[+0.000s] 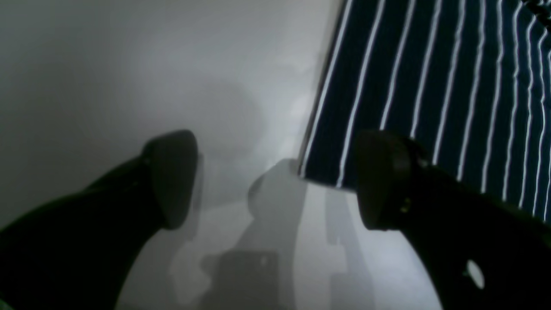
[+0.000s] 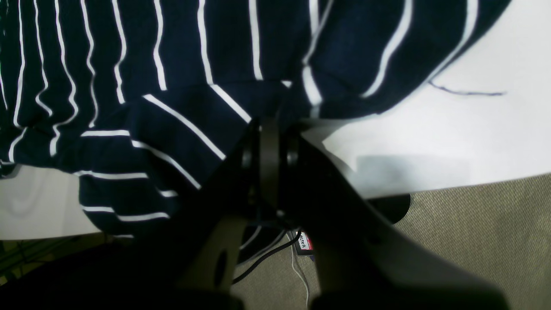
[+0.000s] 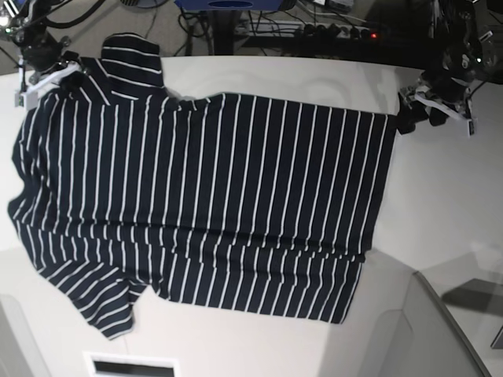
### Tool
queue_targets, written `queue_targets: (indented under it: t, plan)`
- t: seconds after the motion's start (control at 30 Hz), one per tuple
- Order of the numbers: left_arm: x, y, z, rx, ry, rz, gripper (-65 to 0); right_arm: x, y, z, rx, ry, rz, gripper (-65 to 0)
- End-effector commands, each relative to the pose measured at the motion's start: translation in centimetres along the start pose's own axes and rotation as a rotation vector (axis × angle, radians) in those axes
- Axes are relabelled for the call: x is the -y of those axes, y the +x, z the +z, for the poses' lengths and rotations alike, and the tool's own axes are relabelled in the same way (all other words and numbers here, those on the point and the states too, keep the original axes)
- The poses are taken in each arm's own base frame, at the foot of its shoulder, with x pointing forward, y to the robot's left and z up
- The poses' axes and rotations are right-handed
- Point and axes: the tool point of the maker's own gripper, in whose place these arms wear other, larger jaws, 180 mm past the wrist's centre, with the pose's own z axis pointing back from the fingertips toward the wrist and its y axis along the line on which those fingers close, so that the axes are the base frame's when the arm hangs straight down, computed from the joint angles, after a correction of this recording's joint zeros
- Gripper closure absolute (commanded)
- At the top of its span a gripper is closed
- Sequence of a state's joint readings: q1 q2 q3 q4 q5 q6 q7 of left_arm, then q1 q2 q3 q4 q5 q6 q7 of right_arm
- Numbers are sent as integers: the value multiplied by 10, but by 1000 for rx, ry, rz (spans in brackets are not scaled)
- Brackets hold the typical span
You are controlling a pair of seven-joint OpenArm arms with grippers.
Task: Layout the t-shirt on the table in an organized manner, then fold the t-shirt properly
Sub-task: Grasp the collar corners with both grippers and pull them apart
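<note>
Right gripper (image 2: 269,142) clamps the t-shirt (image 3: 204,204) (contact hidden); left gripper (image 1: 275,181) gapes.

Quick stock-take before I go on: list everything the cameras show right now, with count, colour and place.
dark navy cloth t-shirt with thin white stripes: one, spread nearly flat across the table, one shoulder bunched at the right gripper.
smooth white table: one, under the shirt, bare past the hem.
loose dark thread: one, on the table beside the shirt in the right wrist view.
cables: several, dark and white, on the beige floor below the table edge.
left gripper: one, black, open over the hem corner, holding nothing.
right gripper: one, black, shut on the t-shirt at the shoulder.
</note>
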State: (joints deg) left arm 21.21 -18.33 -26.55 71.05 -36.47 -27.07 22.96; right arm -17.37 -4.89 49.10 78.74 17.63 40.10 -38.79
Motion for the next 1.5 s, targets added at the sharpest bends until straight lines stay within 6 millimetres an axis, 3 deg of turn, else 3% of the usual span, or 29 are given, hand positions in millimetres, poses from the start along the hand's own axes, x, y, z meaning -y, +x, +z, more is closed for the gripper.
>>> queue_targets:
  t: [0.0,0.27,0.43,0.53,0.57,0.63,0.8,0.93,1.1,1.2,1.47]
  plan:
    - [6,11,1,40,-26,-5,-533,8,-10,3,-57,-27,26,-6]
    - [22,-4,-6,38,-48,47,-535,11,-10,3,-63,-30,27,-6]
    - [22,-5,-18,37,-47,82,-532,11,-11,4,-64,-30,27,-6]
    - [35,-17,-28,-10,-81,72,-525,11,-11,4,-64,-30,27,-6]
    - [41,-21,-31,-28,-98,62,-502,11,-11,4,-64,-30,27,-6]
    - [52,-27,-34,-47,-125,48,-393,11,-11,4,-64,-30,27,-6]
    - [59,-29,-36,-52,-140,49,0,11,-10,4,-63,-31,28,-5]
    - [63,-16,-32,-23,-152,17,0,12,-6,9,-54,-42,45,-5]
    - [74,13,-18,36,-180,-70,0,16,12,28,-24,-86,117,-5]
    - [85,15,-10,2,-199,-114,0,17,20,38,-28,-111,146,-5]
    - [81,25,23,-13,-143,-148,0,17,34,56,-18,-153,212,-5]
